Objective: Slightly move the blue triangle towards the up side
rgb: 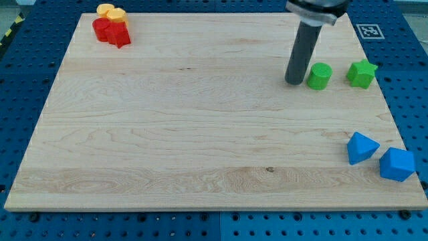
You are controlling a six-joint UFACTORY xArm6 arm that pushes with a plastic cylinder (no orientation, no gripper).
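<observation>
Illumination bright, even, diffuse; appears to come from overhead. Wooden board (200, 120) evenly lit, grain lines sharp across the whole surface, no hot spots. Shadows short and soft: a faint dark patch at the base of my tip (293, 82), thin contact shadows under the green cylinder (319, 76) and blue triangle (362, 148). Mild sheen on the dark rod's side; weak highlights on the blue perforated table (27, 94). Focus crisp centre to edge. Slight softness on the rod's upper collar at the view's top. Board edges straight, no visible lens bowing; only perspective taper.
</observation>
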